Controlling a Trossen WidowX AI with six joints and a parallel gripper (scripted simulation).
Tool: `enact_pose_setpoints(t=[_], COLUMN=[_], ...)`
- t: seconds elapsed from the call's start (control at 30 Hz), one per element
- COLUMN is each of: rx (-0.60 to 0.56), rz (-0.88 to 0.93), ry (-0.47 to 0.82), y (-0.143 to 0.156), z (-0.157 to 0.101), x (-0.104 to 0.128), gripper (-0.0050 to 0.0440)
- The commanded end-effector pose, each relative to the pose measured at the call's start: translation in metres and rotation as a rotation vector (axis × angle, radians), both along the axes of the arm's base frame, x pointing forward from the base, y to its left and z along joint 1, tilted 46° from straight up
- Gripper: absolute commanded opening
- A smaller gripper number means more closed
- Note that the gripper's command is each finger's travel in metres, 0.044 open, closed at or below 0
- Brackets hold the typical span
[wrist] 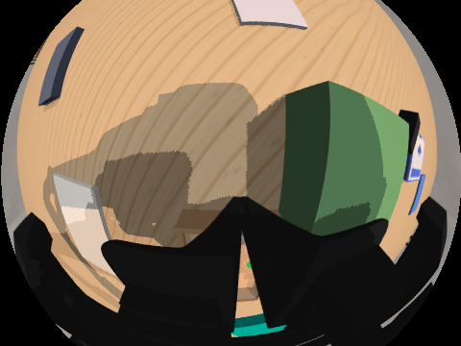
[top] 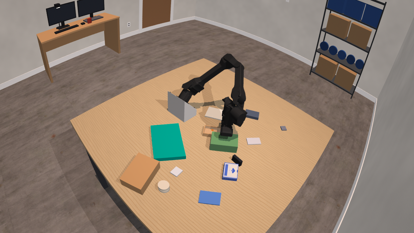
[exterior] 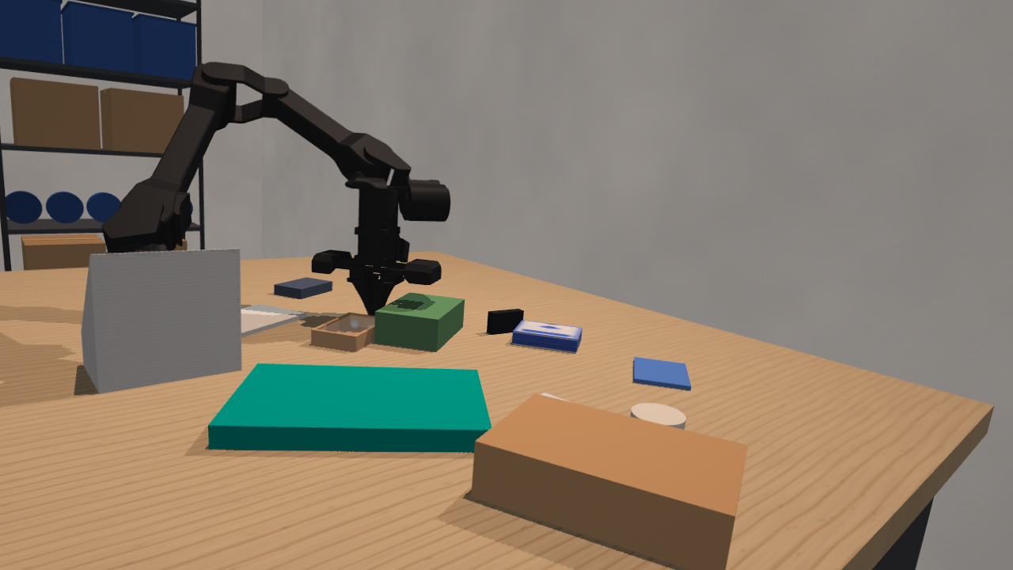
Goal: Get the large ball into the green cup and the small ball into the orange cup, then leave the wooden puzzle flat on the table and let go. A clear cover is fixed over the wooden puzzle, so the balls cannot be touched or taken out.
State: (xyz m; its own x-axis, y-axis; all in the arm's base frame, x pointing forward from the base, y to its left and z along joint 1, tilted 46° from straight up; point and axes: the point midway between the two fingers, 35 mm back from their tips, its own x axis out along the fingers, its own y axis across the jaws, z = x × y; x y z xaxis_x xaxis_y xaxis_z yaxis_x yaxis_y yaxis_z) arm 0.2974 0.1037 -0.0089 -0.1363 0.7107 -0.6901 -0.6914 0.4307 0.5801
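the gripper (exterior: 371, 309) is pointing straight down with its two fingers pressed together into a single tip, pinching nothing. in the exterior view that tip is hanging low, at the seam between the wooden puzzle (exterior: 343, 332) and the green block (exterior: 419, 320); whether it is touching either one cannot be told. in the wrist view the closed fingers are filling the lower part of the picture, with the green block (wrist: 340, 157) bulking close on the right and the arm's shadow lying across the table (wrist: 167, 38) on the left.

the wooden puzzle is lying flat on the table, pushed up against the green block's side, and in the top view (top: 209, 130) it is peeking out partly from under the wrist. a pale ball (exterior: 354, 324) is showing faintly under the clear cover; the cups and the second ball are too small to make out.

farther out, a pale flat board (top: 214, 113) is lying just behind the puzzle, and a dark slate pad (top: 251, 114) is sitting beside the arm. a grey wedge (exterior: 161, 318) is standing near the arm's base. a teal slab (exterior: 354, 406) and a tan box (exterior: 608, 468) are lying toward the near edge, with a round beige disc (top: 163, 185) beside the box. a small black block (exterior: 504, 321) and a blue-and-white box (exterior: 547, 335) are lying beyond the green block, well apart from the gripper.
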Motion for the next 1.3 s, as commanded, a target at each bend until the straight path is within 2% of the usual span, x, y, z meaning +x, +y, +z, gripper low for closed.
enact_pose_setpoints(t=[0.0,0.23,0.37,0.53,0.67,0.73,0.87,0.93,1.03,1.2,1.27], rx=[-0.005,-0.006,-0.005,-0.001,0.0,-0.003,-0.013,-0.013,-0.001,0.0,0.0], rz=[0.002,0.002,0.002,0.003,0.003,-0.007,-0.004,-0.004,0.002,0.003,0.003], ry=[0.004,0.004,0.004,0.004,0.005,0.002,0.003,0.003,0.005,0.005,0.005], y=[-0.008,-0.021,-0.024,-0.049,-0.052,-0.058,-0.103,-0.103,-0.122,-0.123,-0.115], z=[-0.007,-0.016,-0.011,0.02,0.026,0.017,0.008,0.008,0.006,0.006,-0.002], x=[-0.011,-0.027,-0.025,-0.011,-0.009,-0.016,-0.06,-0.06,-0.089,-0.091,-0.092], gripper=[0.0,0.0,0.0,0.0,0.0,0.0048,0.0144,0.0144,0.0216,0.0336,0.0384])
